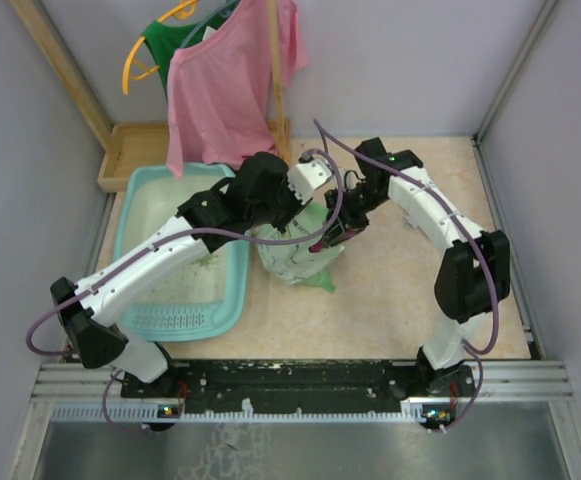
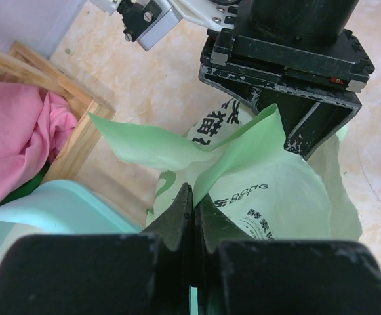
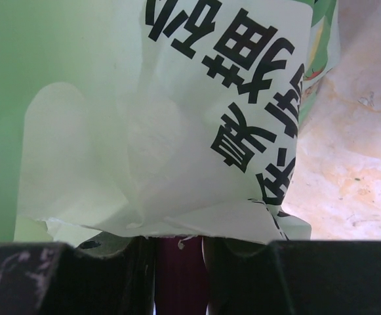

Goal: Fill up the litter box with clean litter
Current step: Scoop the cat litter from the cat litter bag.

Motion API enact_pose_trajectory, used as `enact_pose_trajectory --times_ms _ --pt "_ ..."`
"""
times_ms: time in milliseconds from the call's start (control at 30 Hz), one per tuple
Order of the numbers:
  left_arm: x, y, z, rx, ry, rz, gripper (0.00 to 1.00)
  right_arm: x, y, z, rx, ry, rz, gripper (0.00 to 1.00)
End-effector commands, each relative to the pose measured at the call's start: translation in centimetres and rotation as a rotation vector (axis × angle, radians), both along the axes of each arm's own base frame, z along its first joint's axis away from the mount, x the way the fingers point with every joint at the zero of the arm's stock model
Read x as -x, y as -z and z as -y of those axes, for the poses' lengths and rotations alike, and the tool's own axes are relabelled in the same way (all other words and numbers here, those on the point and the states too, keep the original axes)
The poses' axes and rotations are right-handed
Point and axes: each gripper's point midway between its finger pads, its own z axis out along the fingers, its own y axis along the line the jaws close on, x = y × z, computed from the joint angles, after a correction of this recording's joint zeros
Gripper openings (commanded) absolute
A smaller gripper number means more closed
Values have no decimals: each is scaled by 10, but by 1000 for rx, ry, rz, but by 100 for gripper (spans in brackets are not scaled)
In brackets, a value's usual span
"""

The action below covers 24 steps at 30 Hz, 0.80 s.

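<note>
When reading from the left, start at the litter box [image 1: 155, 215], flat on the worktop [image 1: 400, 300], down and to the left of the left end effector [image 2: 191, 203]. Note only a faint greenish speckle of clean litter [image 1: 207, 266] on its whitish base. Expect the bulk inside the printed bag [image 1: 295, 265], slumped just right of the box, under both end effectors. Find the left end effector pinched tight on a fold of the bag's lip. Further right, see the right end effector [image 3: 178, 244] narrow, clamped on a magenta piece [image 1: 317, 243], probably a scoop handle, with the bag's torn edge draped across its fingers. Treat the litter as loose, free-running and heavy in bulk. Treat the film as soft, slick and easily torn. Hold by a doubled fold of lip, not a single edge, and support low down before tipping toward the box.
</note>
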Motion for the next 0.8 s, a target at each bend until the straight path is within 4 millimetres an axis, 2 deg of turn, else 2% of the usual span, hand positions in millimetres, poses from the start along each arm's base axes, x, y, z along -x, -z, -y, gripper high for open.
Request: enact_pose_trajectory --times_ms 0,133,333,767 --pt "6 -125 25 380 51 240 0 -6 5 -41 -157 -96 16 0" --pt "5 -120 25 380 43 235 0 4 -14 -50 -268 -141 -2 0" --pt "5 -119 22 381 34 237 0 8 -46 -52 -337 -167 50 0" --pt "-2 -120 11 343 -16 270 0 15 -103 -36 -530 -158 46 0"
